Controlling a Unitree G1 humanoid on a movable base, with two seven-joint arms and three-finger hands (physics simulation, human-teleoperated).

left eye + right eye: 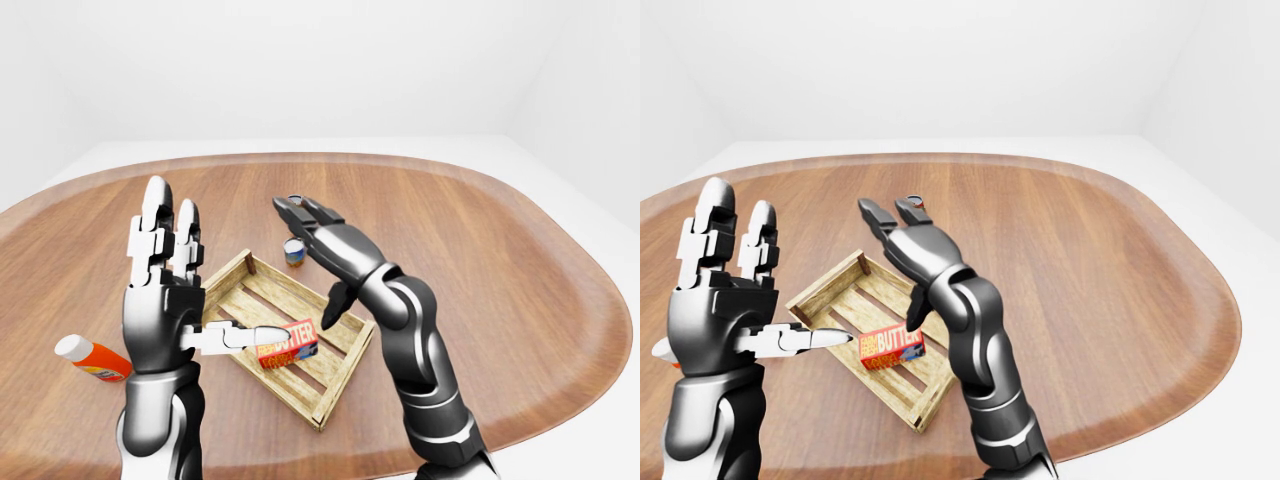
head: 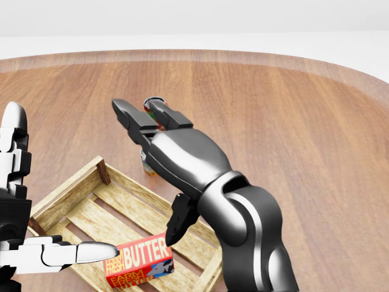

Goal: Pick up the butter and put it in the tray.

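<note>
The butter (image 2: pixel 140 261), a red box with white lettering, lies on the slats inside the wooden tray (image 2: pixel 67 185), near the tray's lower edge in the head view. My left hand (image 1: pixel 205 275) is open. Its fingers point up at the tray's left side, and its thumb (image 2: pixel 91 251) points right, with the tip at the butter's left end. My right hand (image 1: pixel 315 255) is open above the tray's right side. Its fingers stretch toward the top of the view, and its thumb (image 2: pixel 177 220) hangs down just above and right of the butter. Neither hand closes on the butter.
A small can (image 1: pixel 293 251) stands on the wooden table (image 1: pixel 480 240) just past the tray, partly hidden by my right hand's fingers. An orange bottle with a white cap (image 1: pixel 90 358) lies at the left of the left-eye view, beside my left forearm.
</note>
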